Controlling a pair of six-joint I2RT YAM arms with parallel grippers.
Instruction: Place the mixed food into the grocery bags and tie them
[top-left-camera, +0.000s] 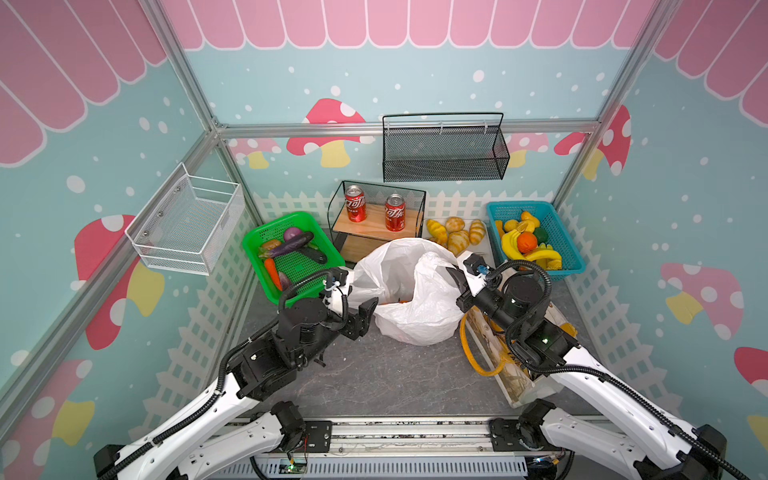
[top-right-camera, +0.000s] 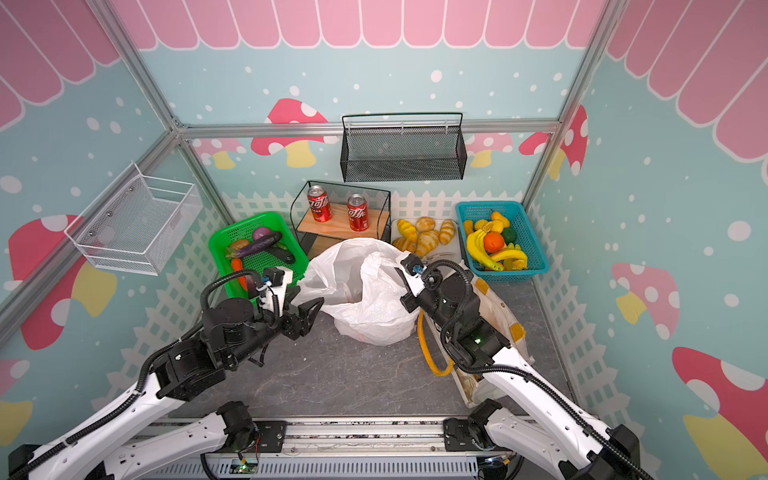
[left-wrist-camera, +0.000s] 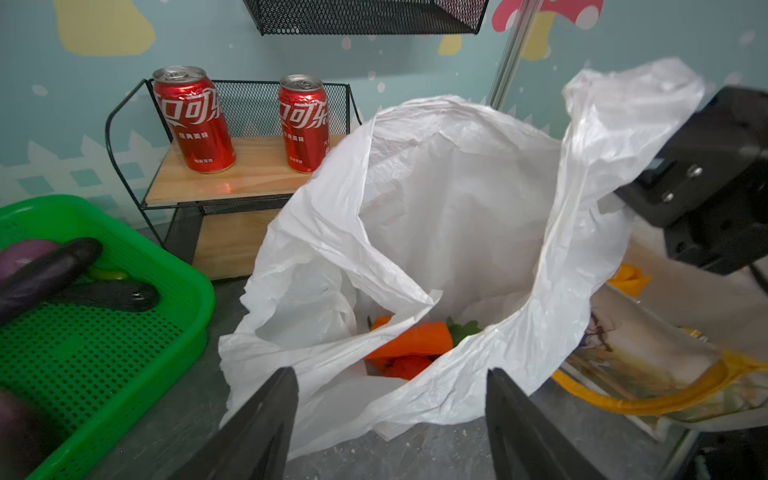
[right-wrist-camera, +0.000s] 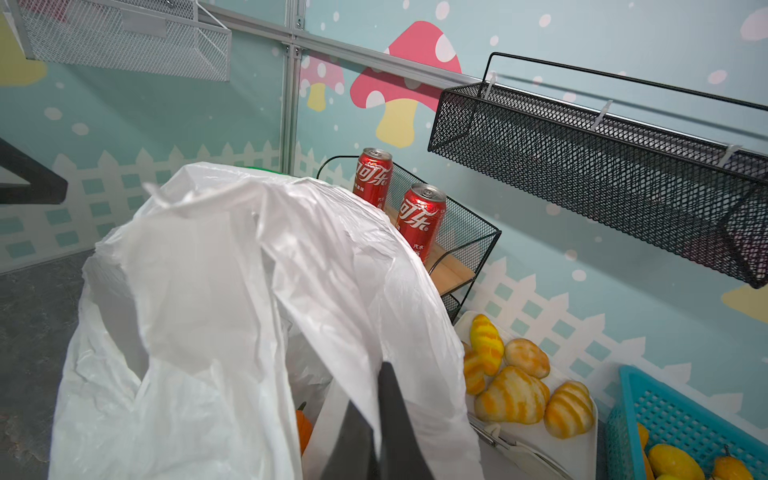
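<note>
The white plastic grocery bag (top-left-camera: 415, 320) (top-right-camera: 374, 322) stands open mid-table. In the left wrist view an orange carrot (left-wrist-camera: 415, 338) with green leaves and a red piece (left-wrist-camera: 409, 366) lie at its bottom. An orange pumpkin (right-wrist-camera: 303, 428) shows in the right wrist view. My right gripper (top-left-camera: 451, 275) (right-wrist-camera: 386, 370) is shut on the bag's far-right rim and holds it up. My left gripper (top-left-camera: 363, 318) (left-wrist-camera: 391, 372) stands open and empty at the bag's near-left side. The cream tote (top-left-camera: 484, 332) (left-wrist-camera: 644, 353) with yellow handles lies under the right arm.
A green basket (top-left-camera: 297, 264) at back left holds aubergines, a purple onion (top-left-camera: 292, 232) and a carrot (top-left-camera: 271, 268). Behind the bag stand a shelf with two red cans (top-left-camera: 355, 203), a tray of croissants (top-left-camera: 457, 239) and a blue fruit basket (top-left-camera: 561, 232). Wire baskets hang on the walls.
</note>
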